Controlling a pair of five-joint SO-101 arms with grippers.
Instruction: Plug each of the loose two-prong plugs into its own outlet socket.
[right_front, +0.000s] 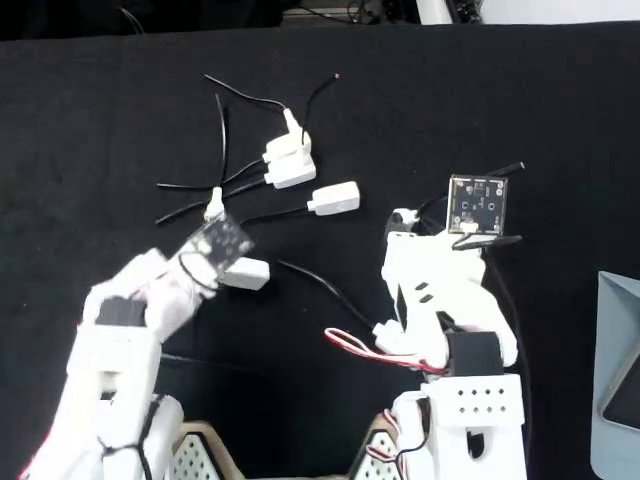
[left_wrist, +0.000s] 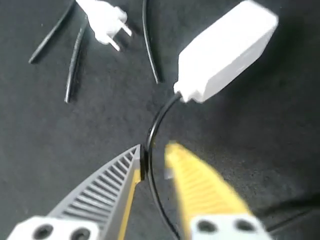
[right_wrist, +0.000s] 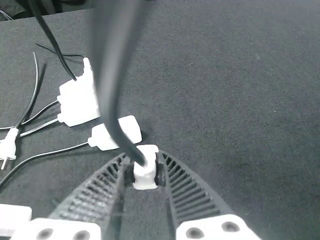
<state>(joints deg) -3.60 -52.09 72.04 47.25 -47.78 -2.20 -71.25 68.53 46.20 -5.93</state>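
My right gripper (right_wrist: 145, 169) is shut on a white two-prong plug (right_wrist: 145, 172), whose black cable rises towards the camera. It hovers over the cloth near a single white socket (right_wrist: 116, 132) (right_front: 335, 198). Beyond lie two more white socket blocks (right_front: 288, 162) side by side. My left gripper (left_wrist: 152, 152) is open with a black cable (left_wrist: 152, 135) running between its fingertips. That cable leads to a white outlet socket (left_wrist: 225, 50) (right_front: 245, 272) just ahead. A loose white plug (left_wrist: 105, 22) (right_front: 213, 205) lies farther off.
Black cloth covers the table (right_front: 520, 100). Short black cable ends (right_front: 190, 185) fan out left of the sockets. Red and white wires (right_front: 350, 343) loop beside the right arm's base. A grey-blue tray (right_front: 615, 370) sits at the right edge.
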